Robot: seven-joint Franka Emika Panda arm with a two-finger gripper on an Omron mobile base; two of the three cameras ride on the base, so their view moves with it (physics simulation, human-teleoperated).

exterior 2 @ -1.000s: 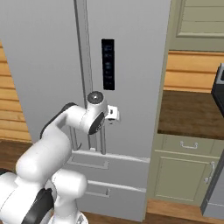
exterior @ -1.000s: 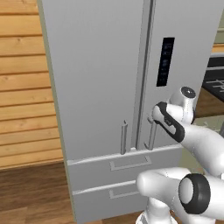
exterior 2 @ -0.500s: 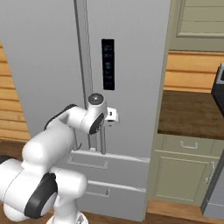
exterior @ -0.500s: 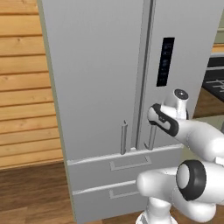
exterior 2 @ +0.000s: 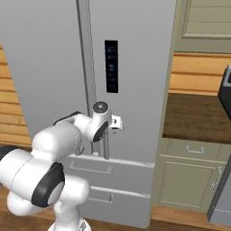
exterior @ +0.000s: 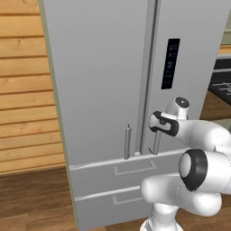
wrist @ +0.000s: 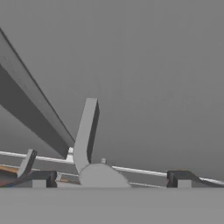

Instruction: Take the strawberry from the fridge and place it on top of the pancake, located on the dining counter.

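With both doors of the fridge [exterior: 103, 90] shut, nothing's done yet. Claw [wrist: 111, 177] spread wide, empty, lined up around the right door's handle [wrist: 85, 133]. Strawberry presumably inside; opening, fetching, placing on pancake all remain.

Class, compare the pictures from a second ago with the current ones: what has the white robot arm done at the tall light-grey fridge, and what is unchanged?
The arm's elbow swung, rising in the left base view and in the right base view, while the open two-finger gripper stayed by the slim vertical bar handle of the right door, gripping nothing. The tall light-grey fridge remains shut, both doors and both drawers closed.
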